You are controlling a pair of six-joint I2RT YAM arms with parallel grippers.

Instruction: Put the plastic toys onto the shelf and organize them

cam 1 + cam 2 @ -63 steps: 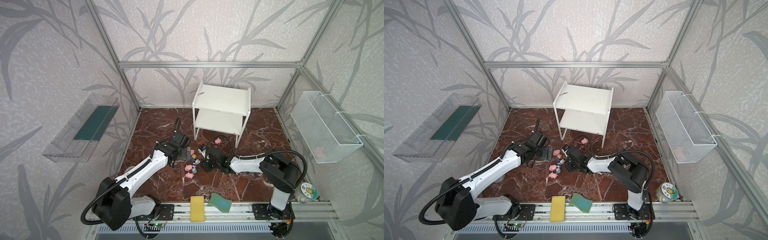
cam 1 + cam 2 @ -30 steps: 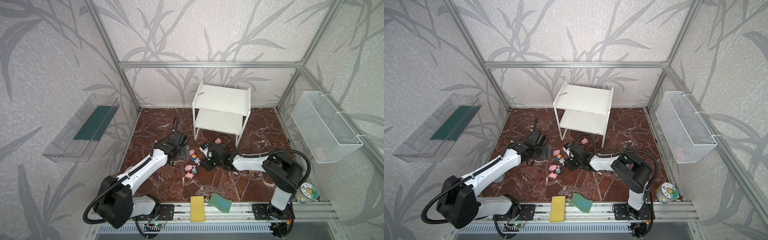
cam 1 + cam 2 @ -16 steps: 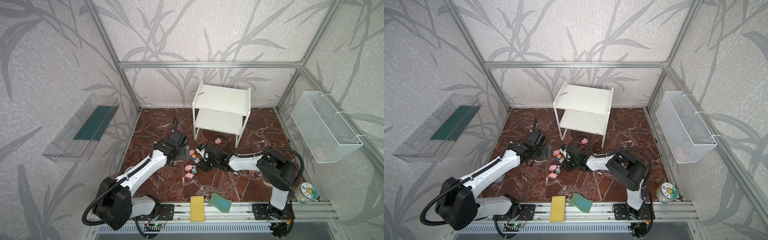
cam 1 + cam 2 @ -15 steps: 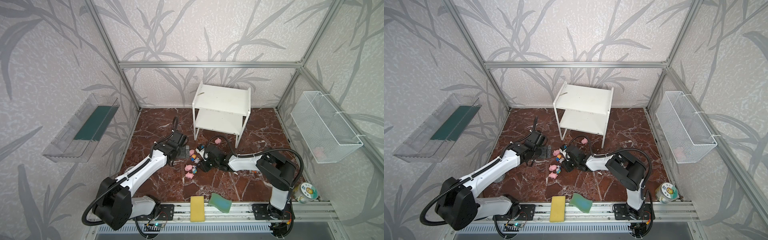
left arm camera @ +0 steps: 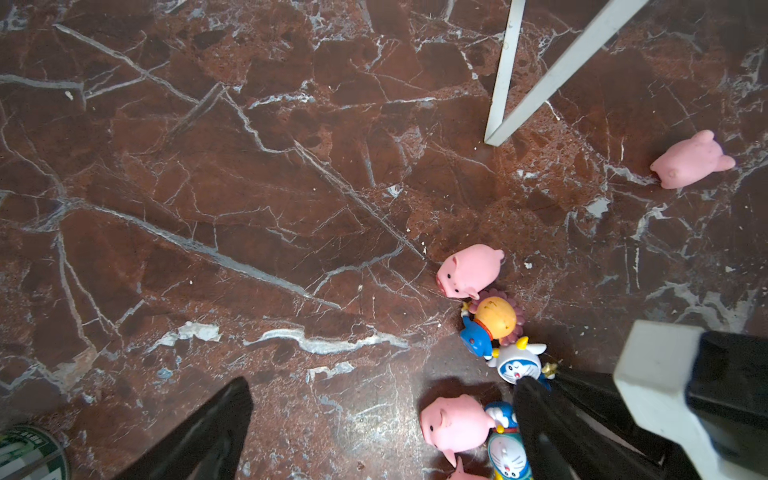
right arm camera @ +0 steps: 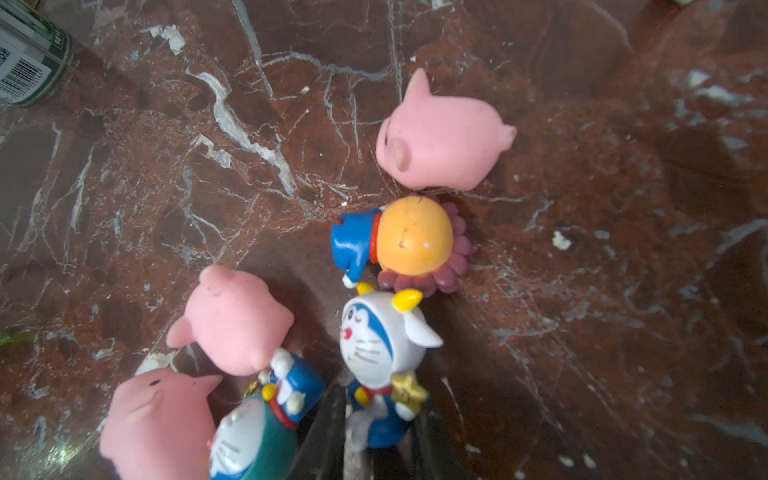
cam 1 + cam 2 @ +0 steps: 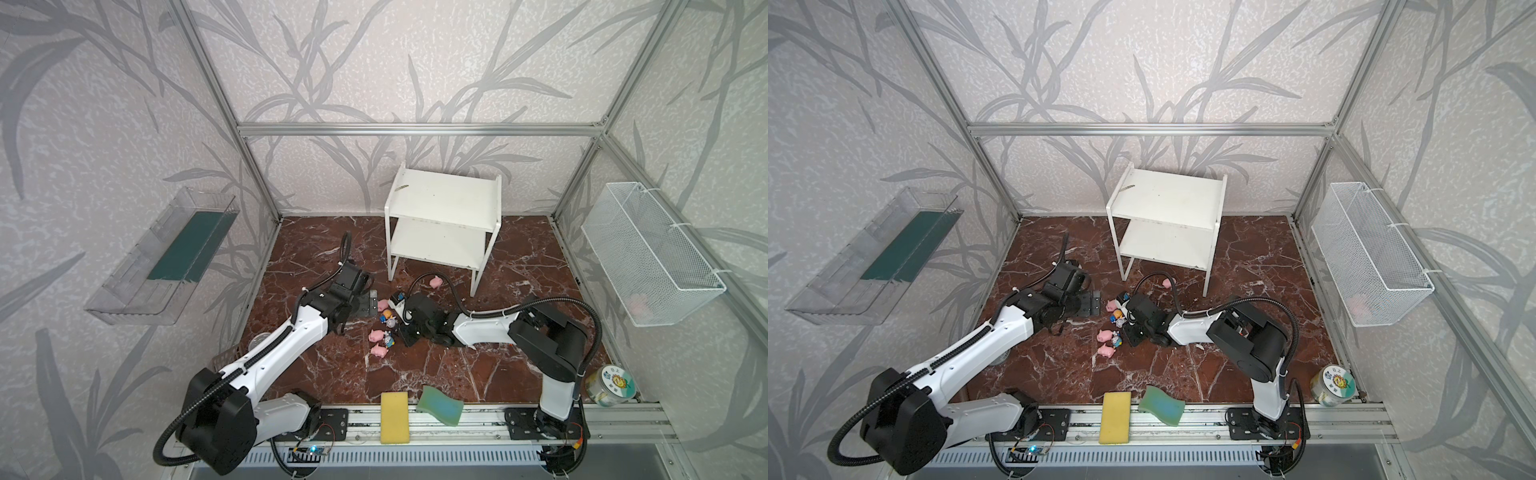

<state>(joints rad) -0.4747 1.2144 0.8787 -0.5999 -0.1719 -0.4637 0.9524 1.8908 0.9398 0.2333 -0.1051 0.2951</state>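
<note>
1. Shelf [image 7: 1167, 199], white, two tiers: rear centre of bench.
2. Plastic toys [image 7: 1109, 334]: clustered mid-bench; one pink pig [image 7: 1166, 283] apart, near a shelf leg.
3. Right end effector [image 7: 1124, 324]: at the cluster.
4. Yellow sponge [image 7: 1116, 417], green sponge [image 7: 1160, 405]: front edge.

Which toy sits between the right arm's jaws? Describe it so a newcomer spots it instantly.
From the white shelf, come forward to the toy cluster on the marble floor. The figurine lies between the jaws of the right gripper. Unlike the pink pigs and the orange-headed figure beside it, it wears a white hood with yellow horns.
</note>
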